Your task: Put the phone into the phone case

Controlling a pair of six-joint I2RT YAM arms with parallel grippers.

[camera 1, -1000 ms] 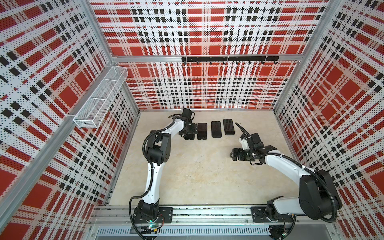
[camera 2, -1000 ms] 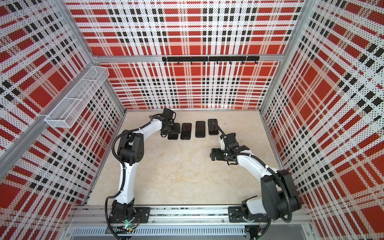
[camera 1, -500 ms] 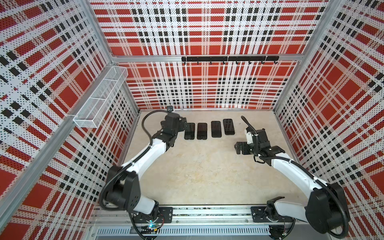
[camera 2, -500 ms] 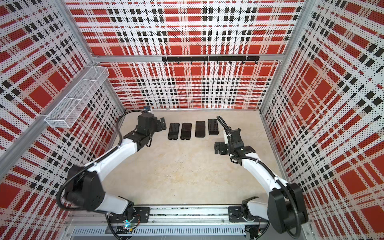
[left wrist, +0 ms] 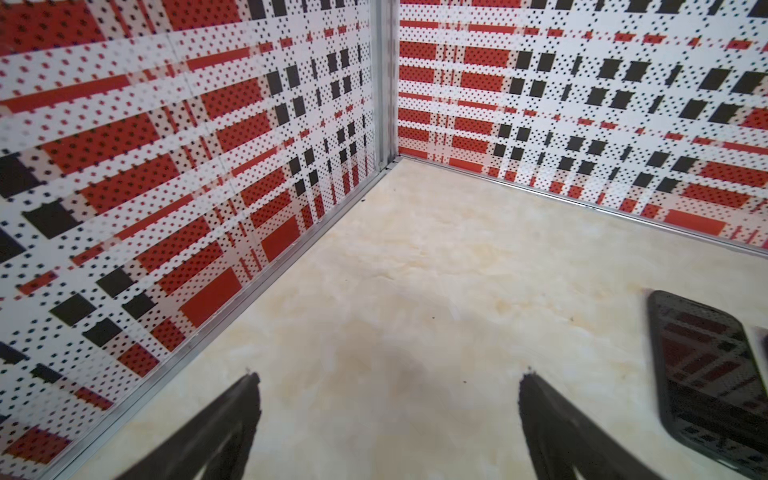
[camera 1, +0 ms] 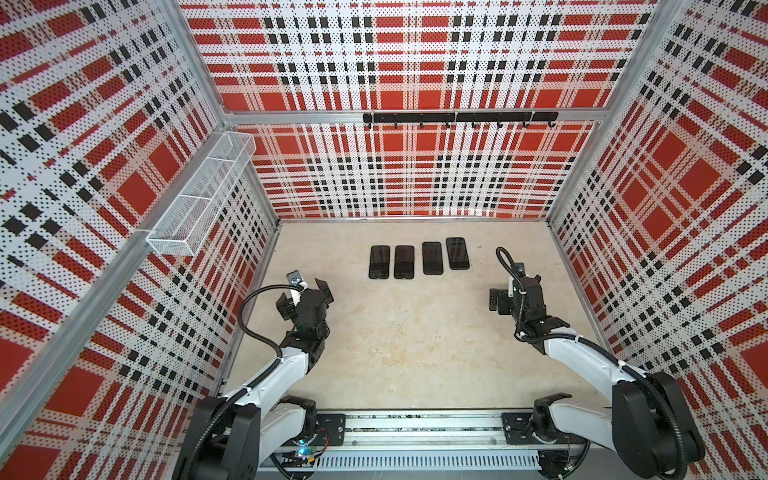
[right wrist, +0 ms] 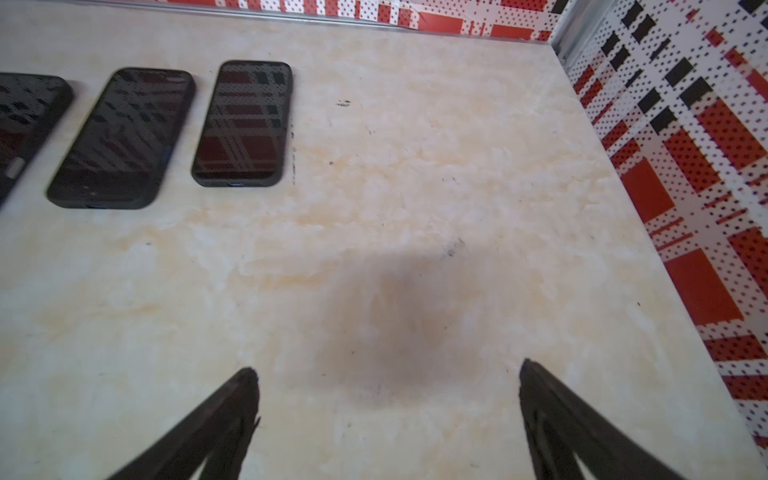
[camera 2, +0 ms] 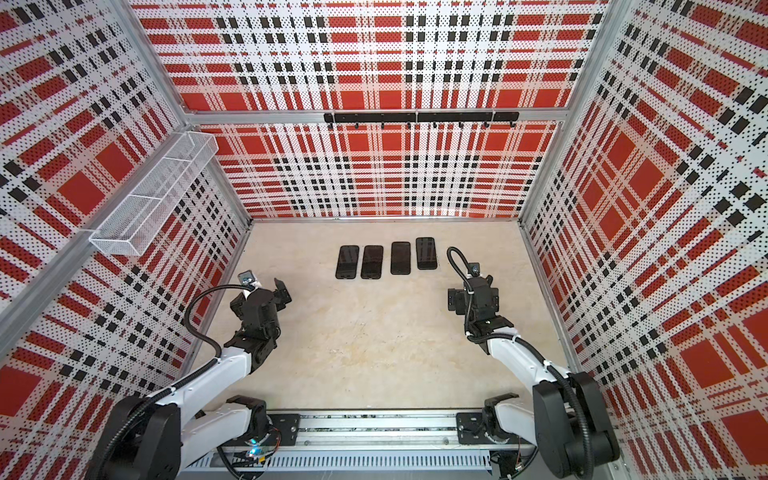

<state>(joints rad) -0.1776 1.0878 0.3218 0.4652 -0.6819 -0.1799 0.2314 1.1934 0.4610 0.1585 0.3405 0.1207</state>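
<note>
Beige marbled table (camera 1: 415,353) is the work surface. The left gripper (left wrist: 386,378) and right gripper (right wrist: 386,374) hang over bare surface, jaws wide apart, holding nothing. Four black phones (camera 1: 404,262) lie flat, screens up, in a row toward the far edge, well apart from both.

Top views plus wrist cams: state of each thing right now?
Left end effector: open, empty.
Right end effector: open, empty.
Leftmost phone: flat, screen up, dark.
Second phone: flat, screen up, dark.
Third phone: flat, screen up, dark, looks cased.
Rightmost phone: flat, screen up, dark, looks cased.
Wire basket: looks empty.
Hook rail: nothing hung.
</note>
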